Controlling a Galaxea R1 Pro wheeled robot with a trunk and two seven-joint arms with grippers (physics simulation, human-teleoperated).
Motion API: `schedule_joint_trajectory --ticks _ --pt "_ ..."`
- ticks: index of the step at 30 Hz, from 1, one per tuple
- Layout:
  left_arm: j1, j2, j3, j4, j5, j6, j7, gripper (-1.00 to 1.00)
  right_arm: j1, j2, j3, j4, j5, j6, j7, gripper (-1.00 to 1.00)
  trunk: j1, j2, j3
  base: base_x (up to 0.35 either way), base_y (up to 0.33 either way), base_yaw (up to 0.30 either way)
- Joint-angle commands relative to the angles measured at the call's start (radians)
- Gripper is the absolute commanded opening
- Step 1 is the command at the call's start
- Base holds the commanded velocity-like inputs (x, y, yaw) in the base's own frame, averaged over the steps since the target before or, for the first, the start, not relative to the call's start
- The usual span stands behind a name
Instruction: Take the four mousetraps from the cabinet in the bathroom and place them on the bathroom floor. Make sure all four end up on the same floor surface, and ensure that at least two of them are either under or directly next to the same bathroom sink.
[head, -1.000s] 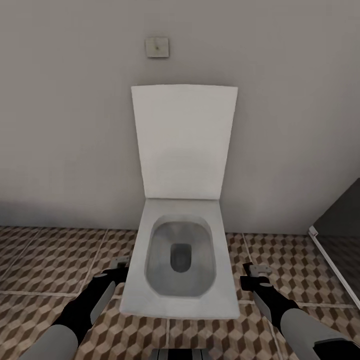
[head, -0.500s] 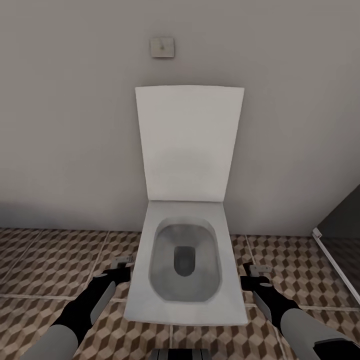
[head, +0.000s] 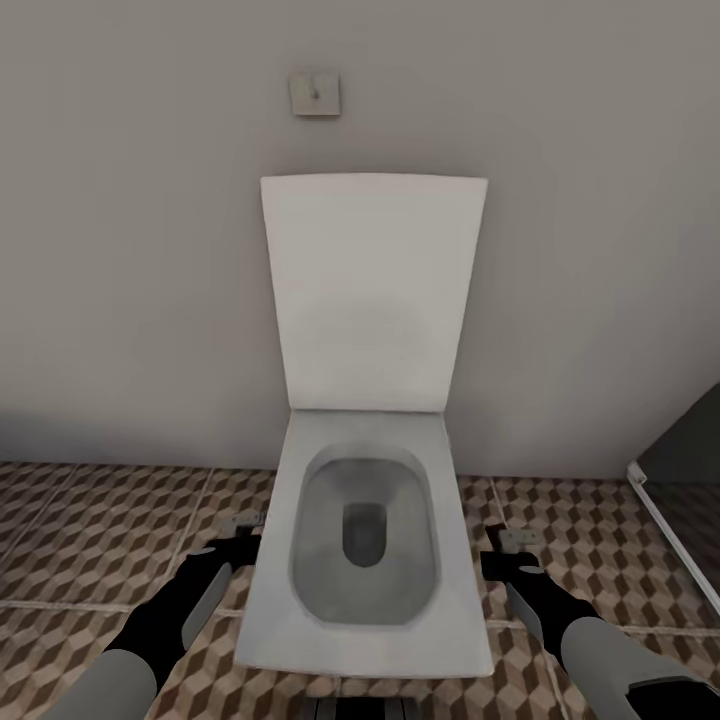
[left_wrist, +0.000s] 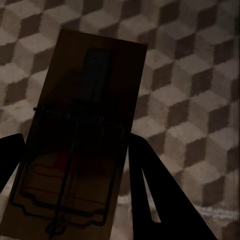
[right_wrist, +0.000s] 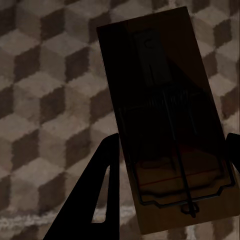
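Observation:
A mousetrap (left_wrist: 85, 100), a flat brown wooden board with dark wire parts, sits between the dark fingers of my left gripper (left_wrist: 75, 150), which is shut on it above the cube-patterned bathroom floor (left_wrist: 190, 75). My right gripper (right_wrist: 170, 147) is shut on another mousetrap (right_wrist: 155, 65) in the same way. In the head view the left gripper (head: 243, 528) and the right gripper (head: 515, 545) hang low on either side of a toilet, each with a trap edge-on at its tip, over the bathroom floor (head: 100, 520).
A white toilet (head: 365, 600) with its lid up stands straight ahead against a grey wall, very close between my arms. A square flush plate (head: 314, 92) is on the wall above it. A dark panel (head: 680, 440) with a white bottom rail stands at the right.
The camera swayed slightly left, then back right, and the toilet now sits a little lower in the picture. Both grippers keep hold of their mousetraps in the same pose.

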Motion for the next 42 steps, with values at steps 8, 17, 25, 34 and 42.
schedule_joint_trajectory --ticks 8,17,25,34,42 --pt "0.000 0.001 -0.006 -0.002 0.008 0.003 0.007 -1.00 0.000 -0.001 0.008 -0.002 -0.012 0.005 -0.003 -1.00 0.000 0.000 -0.001 0.041 -0.023 0.000" --pt "0.000 0.003 -0.006 -0.002 0.008 0.003 0.007 -1.00 0.000 -0.002 0.008 -0.002 -0.012 0.005 -0.002 -1.00 0.000 0.000 -0.001 0.003 -0.002 0.000" --pt "0.000 0.001 -0.006 -0.002 0.008 0.003 0.007 -1.00 0.000 -0.002 0.009 -0.002 -0.012 0.005 -0.002 -1.00 0.000 0.000 -0.001 0.000 0.000 0.000" --pt "0.000 0.001 -0.007 -0.001 0.007 0.003 0.007 -1.00 0.000 -0.001 0.008 -0.002 -0.012 0.011 -0.003 -1.00 0.000 0.000 -0.001 0.000 0.000 0.000" --pt "0.000 0.003 -0.007 -0.001 0.007 0.003 0.007 -1.00 0.000 0.000 0.007 -0.002 -0.012 0.016 -0.007 -1.00 0.000 0.000 -0.001 0.000 0.000 -0.061"
